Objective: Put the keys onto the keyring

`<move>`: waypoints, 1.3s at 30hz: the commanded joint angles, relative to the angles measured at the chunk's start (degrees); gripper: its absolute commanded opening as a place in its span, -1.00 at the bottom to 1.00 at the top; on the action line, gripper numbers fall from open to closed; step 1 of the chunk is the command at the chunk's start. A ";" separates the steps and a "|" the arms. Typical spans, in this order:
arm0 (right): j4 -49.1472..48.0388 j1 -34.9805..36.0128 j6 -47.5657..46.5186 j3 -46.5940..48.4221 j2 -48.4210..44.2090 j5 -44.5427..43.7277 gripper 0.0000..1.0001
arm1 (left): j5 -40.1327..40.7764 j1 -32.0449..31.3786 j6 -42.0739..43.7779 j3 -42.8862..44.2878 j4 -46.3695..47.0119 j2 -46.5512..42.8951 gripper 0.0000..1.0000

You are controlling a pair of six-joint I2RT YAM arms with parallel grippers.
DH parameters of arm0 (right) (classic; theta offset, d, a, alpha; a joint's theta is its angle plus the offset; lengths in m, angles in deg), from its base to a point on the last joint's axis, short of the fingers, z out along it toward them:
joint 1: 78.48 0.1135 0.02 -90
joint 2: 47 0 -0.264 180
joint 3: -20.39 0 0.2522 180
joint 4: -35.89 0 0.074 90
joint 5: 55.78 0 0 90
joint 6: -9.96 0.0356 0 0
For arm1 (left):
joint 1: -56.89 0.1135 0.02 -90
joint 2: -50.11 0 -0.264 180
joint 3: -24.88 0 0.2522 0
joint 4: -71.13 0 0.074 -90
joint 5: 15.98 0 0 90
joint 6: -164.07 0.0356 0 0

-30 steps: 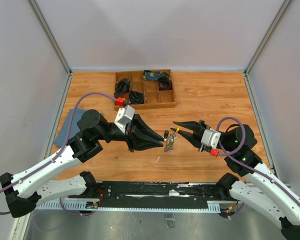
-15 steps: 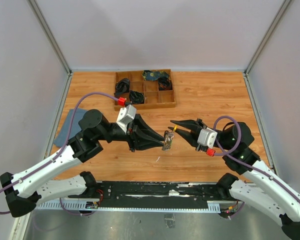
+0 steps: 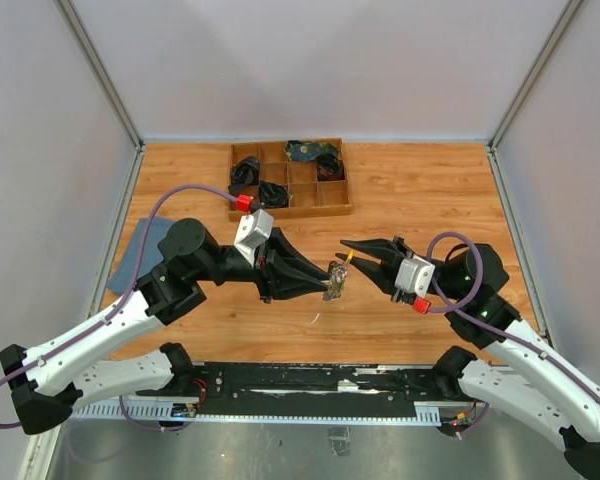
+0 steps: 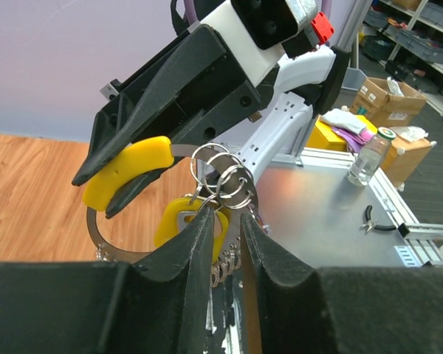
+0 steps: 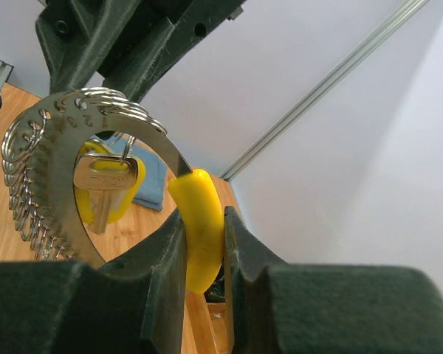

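Above the table's middle, both grippers hold the keyring [image 3: 337, 283] between them. In the right wrist view it is a flat metal band [image 5: 48, 122] with holes, lined with several small split rings. My right gripper [image 3: 346, 250] [image 5: 204, 212] is shut on the yellow piece [image 5: 199, 228] [image 4: 129, 169]. My left gripper [image 3: 330, 279] [image 4: 227, 217] comes in from the other side and looks shut on the band, just below a stack of split rings [image 4: 223, 171]. One key with a yellow head [image 5: 103, 177] [image 4: 170, 221] hangs inside the loop.
A wooden compartment tray [image 3: 290, 213] with dark items stands at the back of the table. A blue cloth [image 3: 135, 250] lies at the left edge. A thin small wire-like bit [image 3: 318, 318] lies on the wood below the grippers.
A second ago the right gripper stood a little further right; it has moved left toward the left gripper with the yellow piece. Over the last half second nothing visibly moved.
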 commanded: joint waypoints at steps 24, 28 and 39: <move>-0.11 2.65 -3.99 1.51 0.02 -6.09 -0.99 | -0.04 -0.53 -0.84 -0.19 1.71 -0.39 -0.48; 0.09 2.63 -3.93 1.46 -0.07 -5.97 -0.99 | 0.42 -0.53 -0.82 -0.19 1.71 -0.33 -0.51; 0.59 2.74 -3.95 1.33 0.03 -6.00 -0.99 | 2.34 -0.51 -0.73 -0.25 1.87 -0.65 -0.25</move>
